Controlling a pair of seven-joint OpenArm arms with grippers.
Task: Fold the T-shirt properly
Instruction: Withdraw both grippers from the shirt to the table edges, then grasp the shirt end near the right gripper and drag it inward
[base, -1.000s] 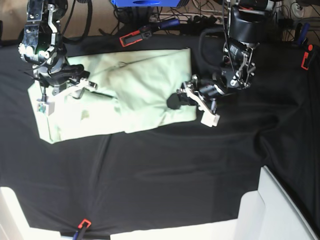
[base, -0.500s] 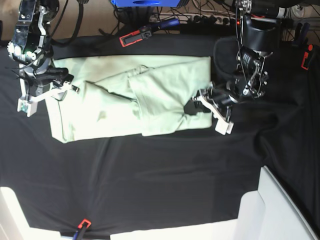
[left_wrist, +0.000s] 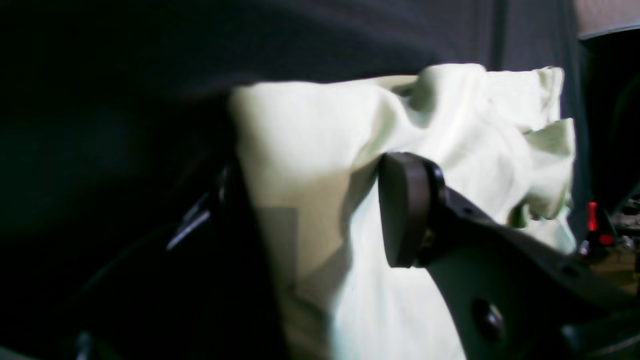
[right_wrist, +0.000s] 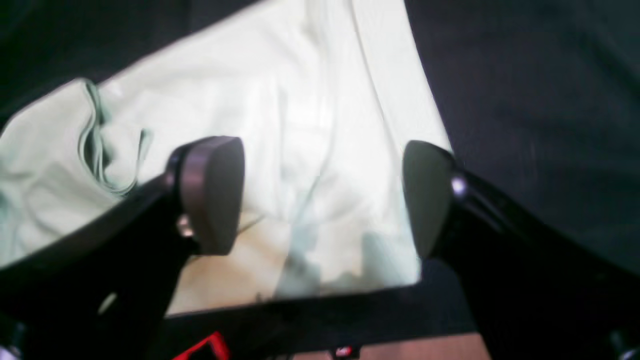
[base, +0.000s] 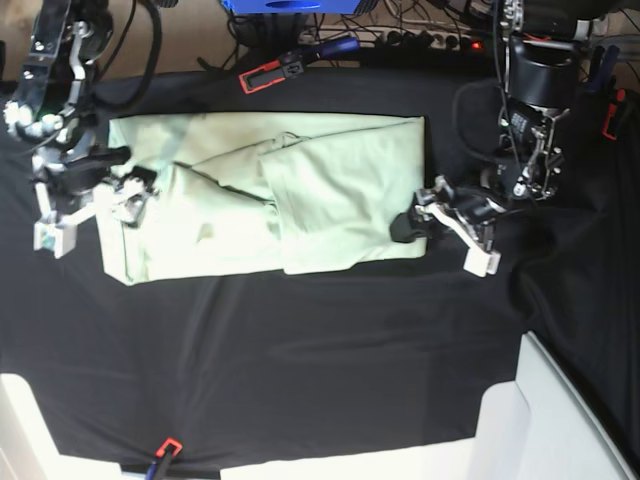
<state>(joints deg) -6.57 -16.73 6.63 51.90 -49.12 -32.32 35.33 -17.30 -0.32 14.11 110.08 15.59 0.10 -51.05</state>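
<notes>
The T-shirt (base: 265, 195) lay flat on the black table (base: 330, 350), toward twelve o'clock, its long axis running nine to three. Each arm sat at one short end: the right gripper (base: 95, 190) at nine with fingers (right_wrist: 212, 192) spread, holding nothing; the left gripper (base: 440, 222) at three, fingers (left_wrist: 405, 210) parted over the hem. The cloth looked pale mint, partly folded and rumpled mid-body.

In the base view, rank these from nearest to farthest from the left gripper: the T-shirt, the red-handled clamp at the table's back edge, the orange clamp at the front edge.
From the left gripper:
1. T-shirt, right beside it; its near edge lies at the fingertips.
2. Red-handled clamp, at the back edge of the table, beyond the shirt.
3. Orange clamp, at the front edge, diagonally across the black cloth.
</notes>
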